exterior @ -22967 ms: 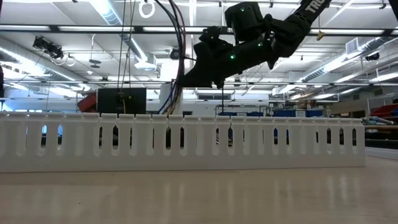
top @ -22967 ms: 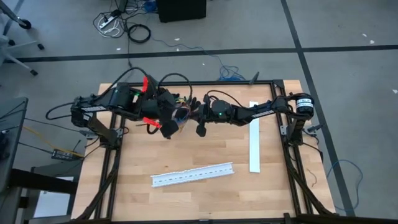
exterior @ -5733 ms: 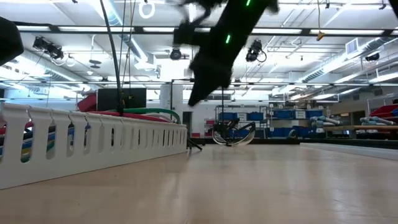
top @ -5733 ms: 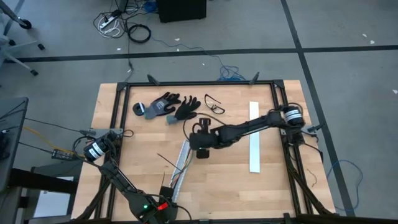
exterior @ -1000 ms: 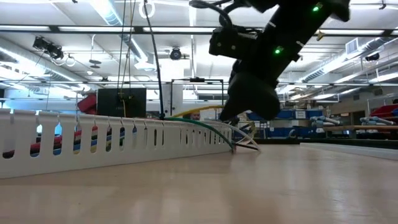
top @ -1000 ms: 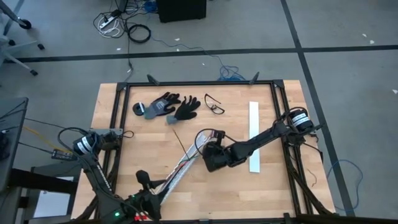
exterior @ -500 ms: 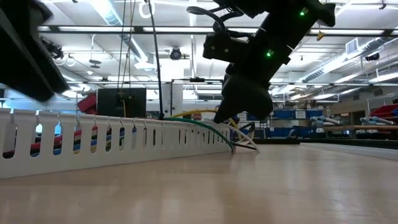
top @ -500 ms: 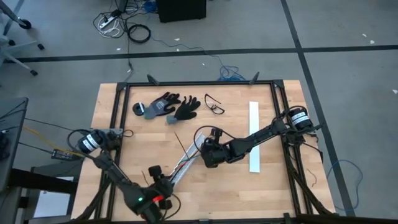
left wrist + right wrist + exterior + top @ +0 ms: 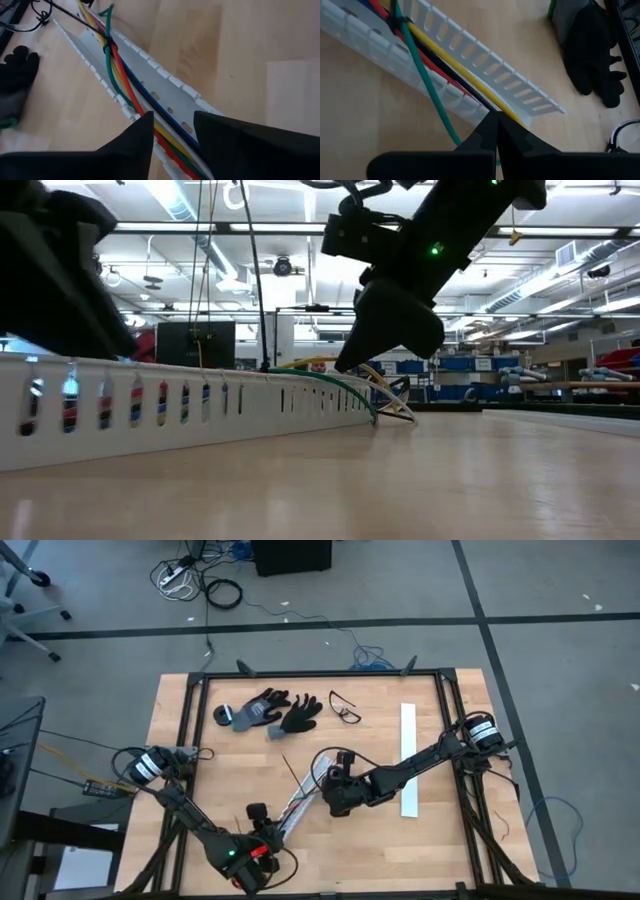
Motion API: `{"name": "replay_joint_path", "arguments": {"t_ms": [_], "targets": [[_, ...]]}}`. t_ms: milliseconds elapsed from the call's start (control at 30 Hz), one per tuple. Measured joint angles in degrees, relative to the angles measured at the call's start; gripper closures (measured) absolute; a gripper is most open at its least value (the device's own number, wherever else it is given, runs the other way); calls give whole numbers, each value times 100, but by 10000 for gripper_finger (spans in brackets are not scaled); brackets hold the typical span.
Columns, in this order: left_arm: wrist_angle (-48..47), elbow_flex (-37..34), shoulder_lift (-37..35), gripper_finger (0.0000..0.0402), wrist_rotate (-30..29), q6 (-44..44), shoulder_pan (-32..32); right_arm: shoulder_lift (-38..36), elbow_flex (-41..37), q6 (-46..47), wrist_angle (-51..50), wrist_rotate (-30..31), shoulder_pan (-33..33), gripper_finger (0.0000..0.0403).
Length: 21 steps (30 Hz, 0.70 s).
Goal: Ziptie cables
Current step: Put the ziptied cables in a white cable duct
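Observation:
The cables (image 9: 120, 75), red, yellow, blue, green and black, lie along a white slotted duct (image 9: 290, 810) set slantwise mid-table. A black ziptie (image 9: 106, 46) rings them near the duct's middle. My left gripper (image 9: 173, 127) is open over the duct's near end, one finger on each side of the cables. My right gripper (image 9: 496, 117) is shut at the duct's far end (image 9: 350, 360), where the cables (image 9: 445, 60) fan out. My left gripper stands astride the cables and duct (image 9: 165, 95), slanting down from the near side; I cannot tell whether it touches them. My right gripper's shut fingertips come slanting down on the black and yellow cables (image 9: 507, 111) beside the duct's wall; the tips hide the contact.
Black gloves (image 9: 270, 712), a small dark roll (image 9: 222, 718) and safety glasses (image 9: 345, 708) lie at the table's far side. A second white strip (image 9: 408, 760) lies along the right side. Bare wood lies to the duct's near right.
My left gripper has come down from above mid-table and gone toward the near edge, onto the duct's near end, tipping further downward. The duct has moved to a slant mid-table, the cables now lie in it, and my right gripper has moved and come lower.

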Motion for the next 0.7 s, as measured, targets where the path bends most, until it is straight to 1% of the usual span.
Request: {"name": "replay_joint_path", "arguments": {"t_ms": [133, 333, 467, 600, 700], "targets": [[7, 4, -7, 305, 52, 215, 141, 2, 0, 0, 4, 2, 1, 403], [35, 11, -13, 389, 272, 543, 244, 4, 0, -4, 17, 0, 7, 403], [32, 16, -22, 398, 639, 992, 308, 5, 0, -48, 34, 0, 7, 403], [-52, 107, -20, 401, 1193, 2257, 336, -218, 0, -103, 29, -154, 70, 403], [-237, 249, -15, 401, 1653, 3145, 425, -535, 2, -49, 48, -581, 137, 403]]}}
